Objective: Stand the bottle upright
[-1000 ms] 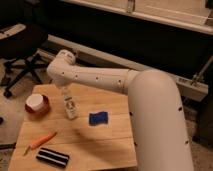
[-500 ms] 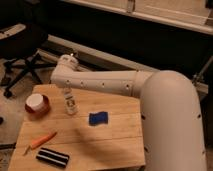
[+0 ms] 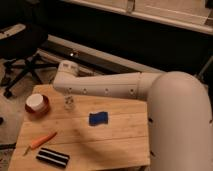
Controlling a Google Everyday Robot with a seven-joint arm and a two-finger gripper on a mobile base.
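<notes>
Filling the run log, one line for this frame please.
arm: over table's back-left | pincer: at bottle | bottle: seems upright, mostly hidden | carrot, striped block, blue sponge, bowl: on table

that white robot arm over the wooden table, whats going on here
A white robot arm reaches across a wooden table from the right. Its gripper hangs at the back left of the table, over a small whitish bottle that appears to stand upright beneath it. To the bottle's left sits a red bowl with something white in it. A blue sponge lies near the middle, and an orange carrot and a black-and-white striped block lie toward the front left corner.
</notes>
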